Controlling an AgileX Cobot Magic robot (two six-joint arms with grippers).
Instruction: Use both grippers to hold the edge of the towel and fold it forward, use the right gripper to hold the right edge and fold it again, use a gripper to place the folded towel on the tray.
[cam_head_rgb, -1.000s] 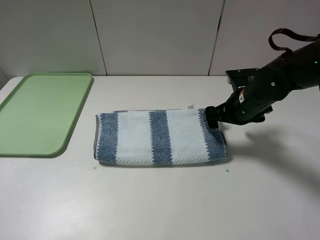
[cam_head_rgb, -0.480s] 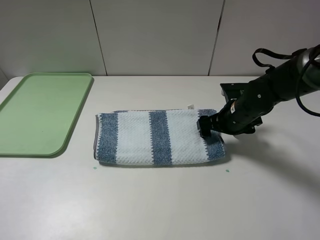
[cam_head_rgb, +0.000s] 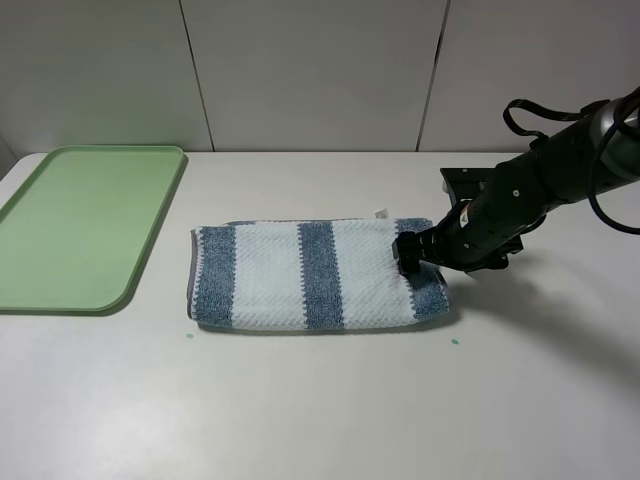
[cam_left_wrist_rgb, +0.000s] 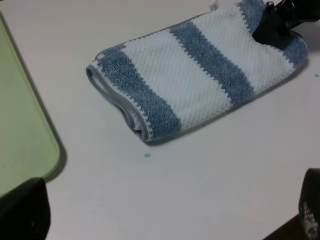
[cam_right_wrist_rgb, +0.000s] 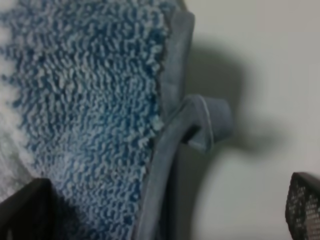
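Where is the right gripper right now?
In the exterior high view the right gripper sits right of centre, at the right edge of the folded towel, jaws open, far from the green tray on the left.

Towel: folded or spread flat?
Folded once. The towel lies as a long strip on the table, and the left wrist view shows stacked layers at its end nearest the tray.

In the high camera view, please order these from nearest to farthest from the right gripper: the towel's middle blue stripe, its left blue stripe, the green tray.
1. Middle blue stripe, at the centre of the towel, left of the right gripper.
2. Left blue stripe, at the towel's left end.
3. Green tray, farthest left, beyond the towel.
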